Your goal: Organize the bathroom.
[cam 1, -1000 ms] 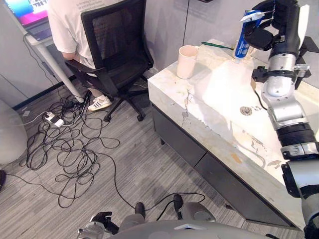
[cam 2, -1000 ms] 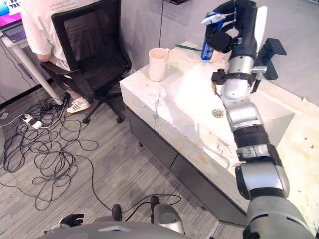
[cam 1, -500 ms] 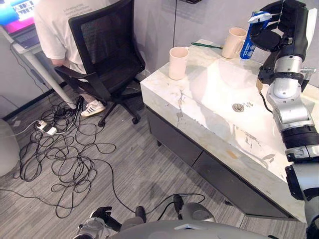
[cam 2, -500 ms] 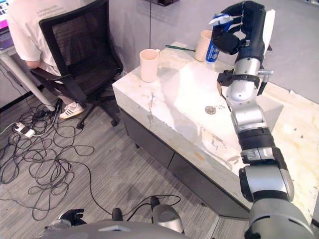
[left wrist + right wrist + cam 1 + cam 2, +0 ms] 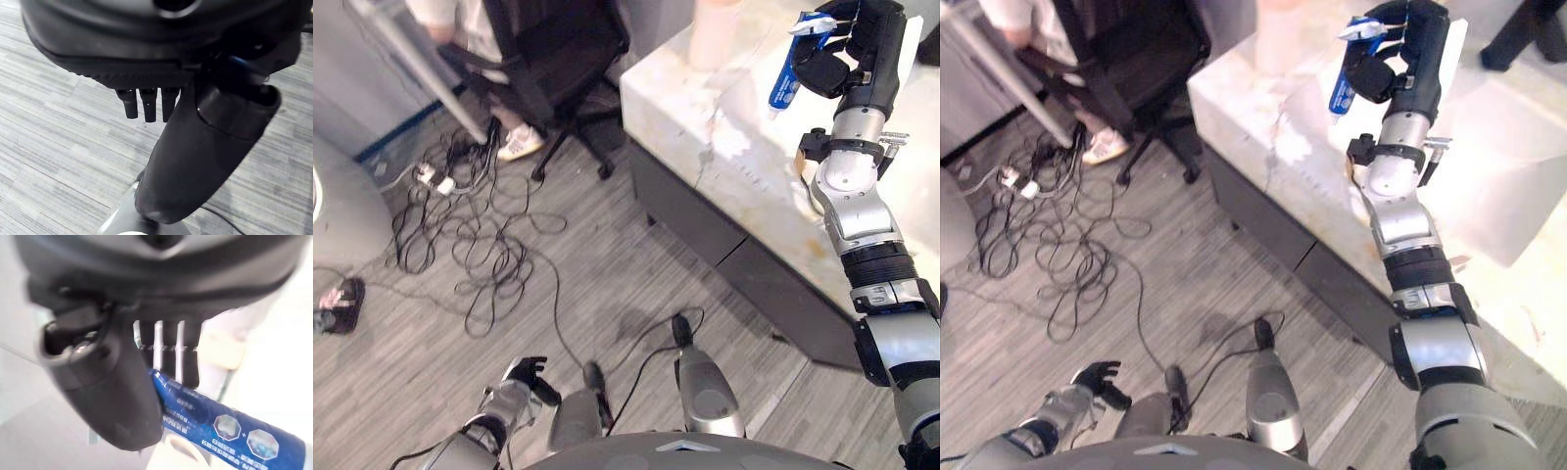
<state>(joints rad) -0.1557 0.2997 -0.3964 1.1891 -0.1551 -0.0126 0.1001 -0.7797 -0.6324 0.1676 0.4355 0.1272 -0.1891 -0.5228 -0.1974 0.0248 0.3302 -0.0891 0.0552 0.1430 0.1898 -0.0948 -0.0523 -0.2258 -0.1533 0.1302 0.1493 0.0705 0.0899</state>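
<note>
Right hand [image 5: 847,54] clamped round blue toothpaste tube [image 5: 787,70], raised above marble surface [image 5: 744,147], pale cup [image 5: 715,29] on surface beyond tube, left hand [image 5: 521,380] low over floor [image 5: 607,284], fingers relaxed, holding nothing

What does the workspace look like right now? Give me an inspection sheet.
Surface: pale marble vanity counter above dark cabinet fronts; grey plank floor.
Job's things: blue toothpaste tube, held up over the counter.
Clutter: pale cup at the counter's far edge.
Robot hands: right robot hand curled round the toothpaste tube; left robot hand low by the floor, fingers relaxed, holding nothing.
Cables: tangle of black cables and a white power strip on the floor.
Surroundings: black office chair with a person seated at a desk.
</note>
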